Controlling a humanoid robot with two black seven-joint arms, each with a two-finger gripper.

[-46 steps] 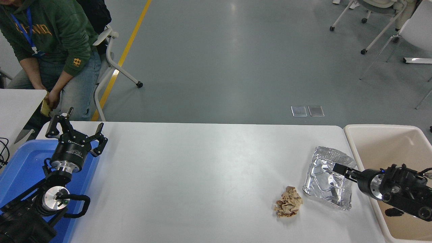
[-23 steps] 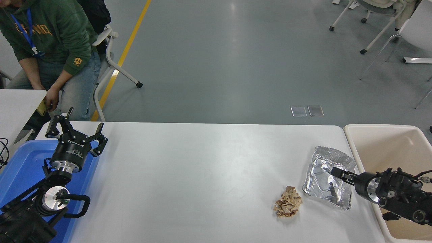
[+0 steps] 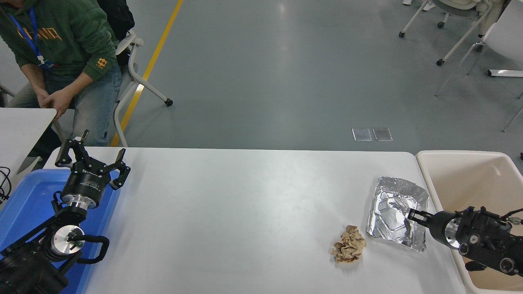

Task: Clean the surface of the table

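1. My right gripper (image 3: 413, 217) comes in from the right edge, low over the right part of the foil tray (image 3: 395, 210); its fingers are closed.
2. Table surface (image 3: 245, 212) spans the middle, wide and white.
3. Crumpled brown paper (image 3: 348, 249) lies on it, just left of the foil tray.
4. Beige bin (image 3: 461, 179) stands beside the table's right end.
5. My left gripper (image 3: 90, 161) is parked over the blue tray (image 3: 28, 200), fingers spread wide.

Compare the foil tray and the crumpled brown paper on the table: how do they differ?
The foil tray is silver, shiny and the larger; the crumpled brown paper is matte tan and the smaller. The tray keeps an open dish shape; the paper is a wad. The right gripper is at the tray; the paper lies alone. Both rest on the table surface.
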